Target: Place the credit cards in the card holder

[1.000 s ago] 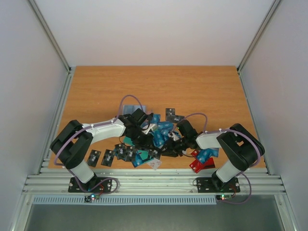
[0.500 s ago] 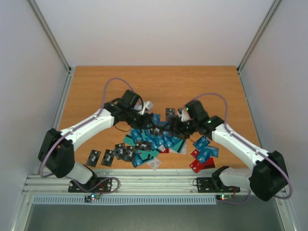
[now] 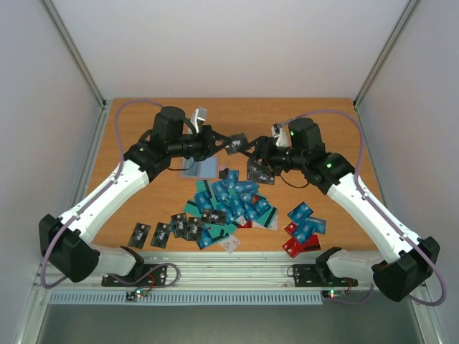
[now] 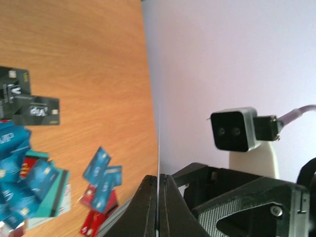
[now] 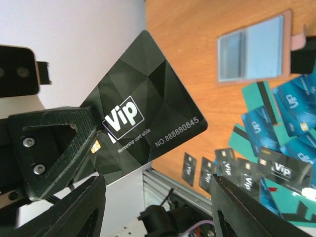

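Above the upper middle of the wooden table [image 3: 315, 122], my left end effector [image 3: 217, 140] is clamped tight on a glossy black plastic card [image 5: 143, 103] marked "Vip". It pinches the card near one corner and holds it in the air; in the left wrist view the card shows only as a thin edge between the closed fingers. A second ago both my arms were crouched low over the cards. Since then they have risen and reached toward the far side, and my right end effector [image 5: 158, 183] has spread its fingers wide, so they stand either side of the card without touching it. I take that as a handover under way: the card is still the left's alone. The card holder [image 3: 199, 168], a flat pinkish-brown soft sleeve lying open with clear pockets, rests on the table left of centre, below my left wrist, and the held card is not yet in it. Lower in the frame sprawls the heap of bright blue and teal cards [image 3: 233, 204], its upper edge near the holder. A row of black cards [image 3: 165, 231] lies at lower left, and red and blue cards [image 3: 301, 231] at lower right. I judge that the right end effector, close by, crowds the way down, and nothing steadies the sleeve.
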`<state>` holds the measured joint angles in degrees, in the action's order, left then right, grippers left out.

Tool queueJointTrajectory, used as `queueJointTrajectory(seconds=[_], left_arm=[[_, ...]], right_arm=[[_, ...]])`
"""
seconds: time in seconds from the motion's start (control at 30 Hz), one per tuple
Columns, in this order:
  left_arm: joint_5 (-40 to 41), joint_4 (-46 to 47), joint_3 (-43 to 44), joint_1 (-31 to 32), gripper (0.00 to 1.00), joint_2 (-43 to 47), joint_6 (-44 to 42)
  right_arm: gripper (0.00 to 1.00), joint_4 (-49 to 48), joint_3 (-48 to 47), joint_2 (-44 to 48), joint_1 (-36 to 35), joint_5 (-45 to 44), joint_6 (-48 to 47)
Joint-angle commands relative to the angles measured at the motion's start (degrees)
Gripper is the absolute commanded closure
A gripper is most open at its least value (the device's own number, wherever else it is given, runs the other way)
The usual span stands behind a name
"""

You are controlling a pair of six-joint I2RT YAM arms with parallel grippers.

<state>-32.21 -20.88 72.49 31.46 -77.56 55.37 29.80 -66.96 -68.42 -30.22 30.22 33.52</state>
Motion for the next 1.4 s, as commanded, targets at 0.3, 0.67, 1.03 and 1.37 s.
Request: queueJointTrajectory(seconds=[0.3,0.67,1.03,1.37], left_arm=[[1.5,20.2,-0.5,-0.4,1.0,3.8,20.0],[1.2,25.9,-3.7,-0.3,1.0,5.3,24.3],[1.1,29.5,-6.2,-0.4,1.0,6.2,26.9],[-0.4,21.9,-8.0,-1.5,0.54,9.6,20.0]], right_arm=[[0.54,-13.4,-4.9,-2.1,0.0,-1.9,7.8],[0.71,-18.5,-7.6,-5.0,0.1,-2.4,8.9],[0.93,-20.8,-9.4,-7.1,0.0,-1.0,9.6],[0.99,-22.5,-11.4,-10.6,1.1,5.7,8.1]])
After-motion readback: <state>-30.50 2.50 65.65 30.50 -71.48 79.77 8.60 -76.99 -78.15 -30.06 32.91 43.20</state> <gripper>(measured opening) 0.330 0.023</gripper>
